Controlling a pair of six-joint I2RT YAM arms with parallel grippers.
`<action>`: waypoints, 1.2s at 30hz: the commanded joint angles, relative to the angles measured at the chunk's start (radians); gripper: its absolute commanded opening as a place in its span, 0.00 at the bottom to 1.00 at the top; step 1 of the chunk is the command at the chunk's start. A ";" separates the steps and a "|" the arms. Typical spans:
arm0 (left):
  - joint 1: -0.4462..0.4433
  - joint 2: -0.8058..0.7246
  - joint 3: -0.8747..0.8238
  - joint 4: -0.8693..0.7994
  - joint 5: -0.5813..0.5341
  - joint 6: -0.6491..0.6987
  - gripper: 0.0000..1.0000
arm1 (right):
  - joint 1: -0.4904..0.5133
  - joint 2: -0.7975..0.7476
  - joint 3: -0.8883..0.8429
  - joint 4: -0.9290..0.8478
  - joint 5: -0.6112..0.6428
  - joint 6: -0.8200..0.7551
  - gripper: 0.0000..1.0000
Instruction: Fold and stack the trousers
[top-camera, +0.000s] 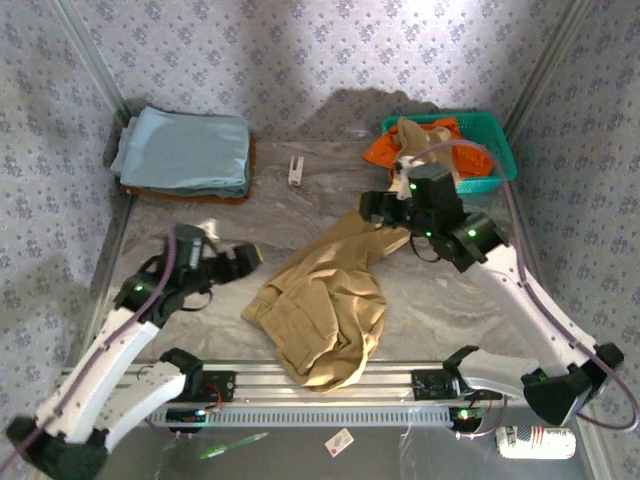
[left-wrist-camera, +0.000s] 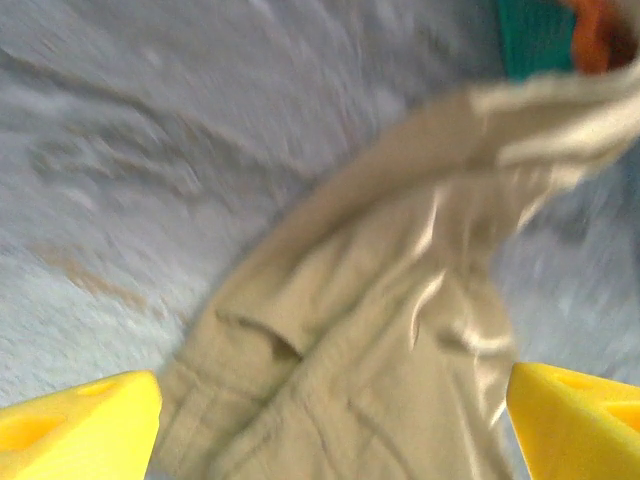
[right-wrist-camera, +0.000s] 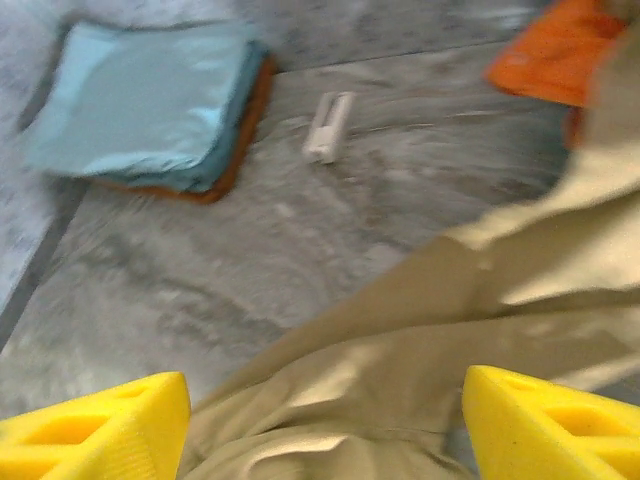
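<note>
The right tool (right-wrist-camera: 325, 425) stands open, its two yellow fingers wide apart with nothing between them. Just under and ahead of it, one leg of the trousers (right-wrist-camera: 480, 300) runs loose into the basket. The left tool (left-wrist-camera: 330, 425) is open too, fingers spread and aimed at the rumpled waist end of the trousers just in front of it. From above, the trousers run from the basket, under the right tool, down to a heap between the two tools. The near part of that heap hangs over the rail (top-camera: 250, 378) at the surface's near edge.

The likeliest trouble, I judge, is that overhang: a pull from either tool could drag the heap off the edge or snag it on the rail. The cloth is bunched in several layers, so a closing tool may pinch more than one layer and fold it crooked. The leg by the right tool runs into the basket (top-camera: 500, 150) behind it, and a sweep there could catch the orange garment (top-camera: 383, 150).

Count: two tools, one pair of trousers on the surface, one basket and one orange garment. Far beyond the left tool sits one stack of blue cloths (top-camera: 185, 150), with one small white object (top-camera: 296, 168) beside it.
</note>
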 joint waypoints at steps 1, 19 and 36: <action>-0.258 0.129 0.055 -0.117 -0.254 -0.006 0.91 | -0.081 -0.021 -0.145 -0.038 0.003 0.064 0.75; -0.875 0.646 0.116 -0.027 -0.378 -0.086 0.70 | -0.007 -0.145 -0.655 0.123 -0.227 0.203 0.65; -0.926 0.633 0.172 -0.005 -0.251 -0.010 0.77 | 0.358 -0.263 -0.767 0.114 -0.146 0.386 0.28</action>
